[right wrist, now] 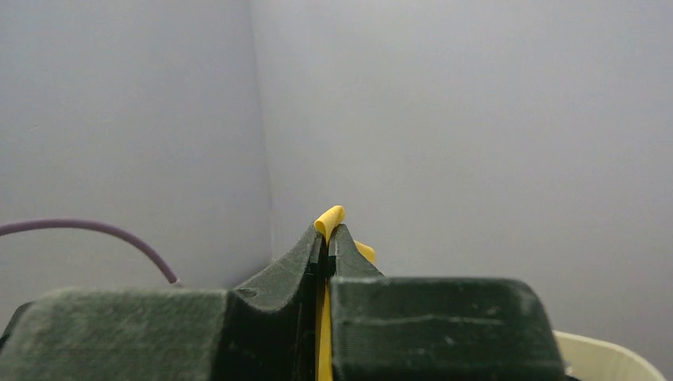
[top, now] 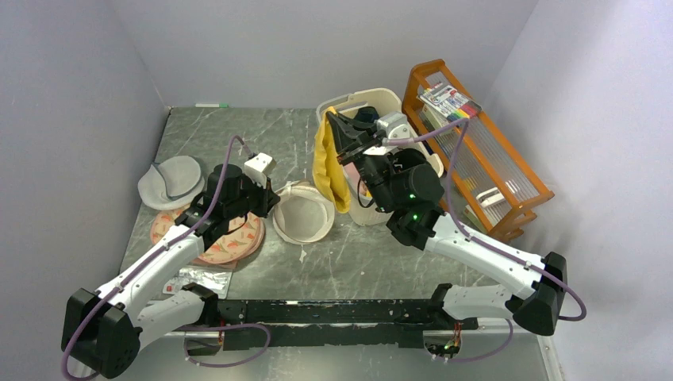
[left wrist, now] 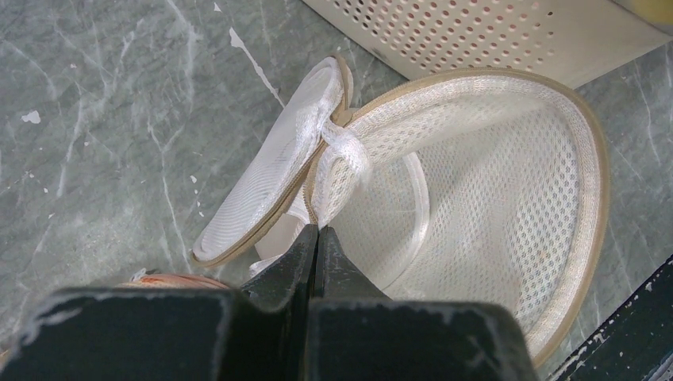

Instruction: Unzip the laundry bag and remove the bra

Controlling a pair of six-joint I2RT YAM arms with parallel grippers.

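My right claw (right wrist: 327, 246) is pinched shut on a fold of the bra (top: 329, 171), which hangs in the air beside the basket (top: 379, 95). My left claw (left wrist: 317, 234) is closed tight on a bit of mesh at the rim of the laundry bag (top: 303, 213), which sits on the table (top: 262, 135) just beside the basket. The bag gapes open and looks empty, so I judge the unzipping done and the removal nearly finished; next I should carry the bra over the basket and let it go into the basket.
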